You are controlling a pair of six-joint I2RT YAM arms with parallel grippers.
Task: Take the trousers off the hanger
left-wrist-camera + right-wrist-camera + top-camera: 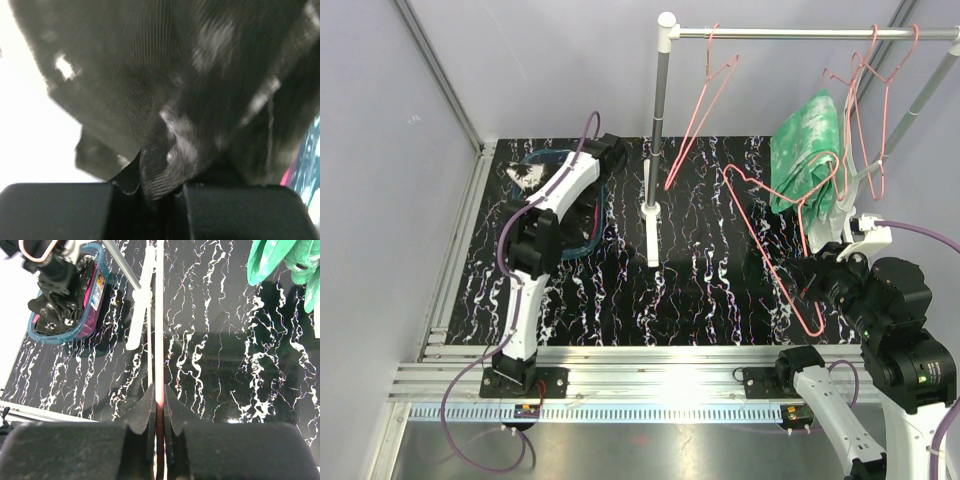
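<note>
marbled table [710, 300] | green trousers [805, 150] hang vertically | left pincer [157, 192] clamps black trousers [150, 90]

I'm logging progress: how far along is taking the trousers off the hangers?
Done: pink cloth already shows in the blue bin. In hand: the left pincer is shut on the black speckled trousers at the bin; the right pincer grips a bare pink hanger. Left: the green trousers hang on the rail.

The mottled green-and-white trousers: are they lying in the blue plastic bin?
No, the mottled green-and-white trousers hang beneath the metal rail, away from the blue plastic bin.
</note>
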